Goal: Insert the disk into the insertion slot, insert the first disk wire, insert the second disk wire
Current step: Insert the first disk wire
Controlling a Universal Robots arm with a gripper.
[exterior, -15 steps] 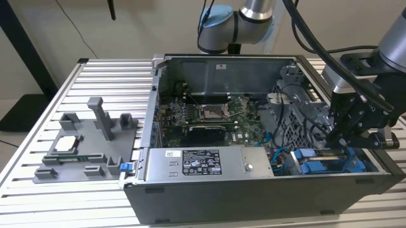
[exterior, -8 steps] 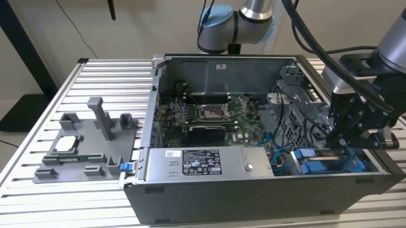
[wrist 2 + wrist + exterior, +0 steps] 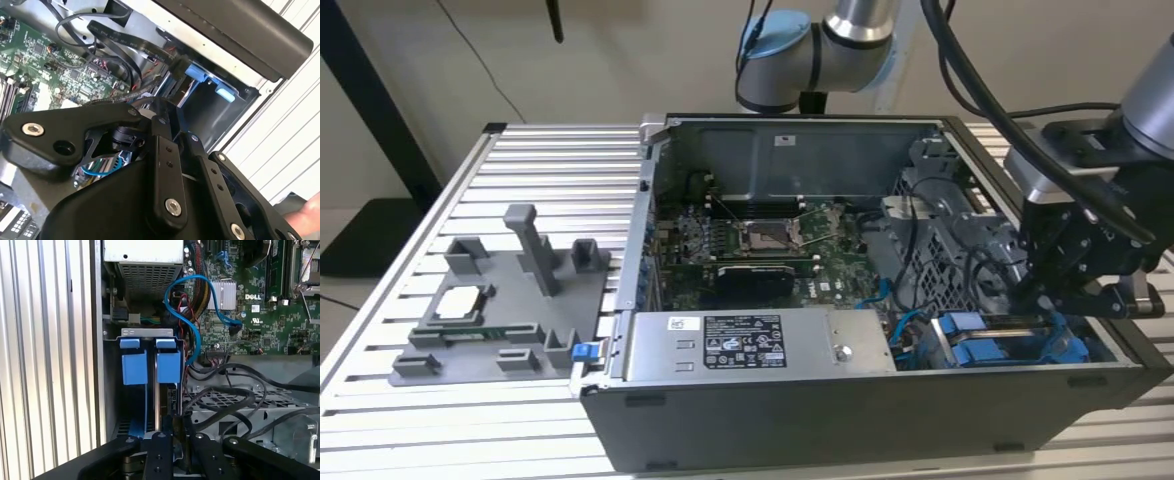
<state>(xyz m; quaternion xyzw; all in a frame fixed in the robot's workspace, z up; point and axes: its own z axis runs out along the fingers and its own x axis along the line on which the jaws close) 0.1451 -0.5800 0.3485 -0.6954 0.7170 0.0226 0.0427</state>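
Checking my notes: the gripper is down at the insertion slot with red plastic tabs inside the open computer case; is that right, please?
Not quite: the tabs are blue, not red. The first wrist view shows the gripper down at the insertion slot with blue plastic tabs inside the open computer case.

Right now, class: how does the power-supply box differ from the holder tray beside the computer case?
The power-supply box sits inside the computer case; the holder tray lies outside it on the slatted table. The power-supply box is flat-faced with a printed label; the holder tray carries upright posts. Both are grey.
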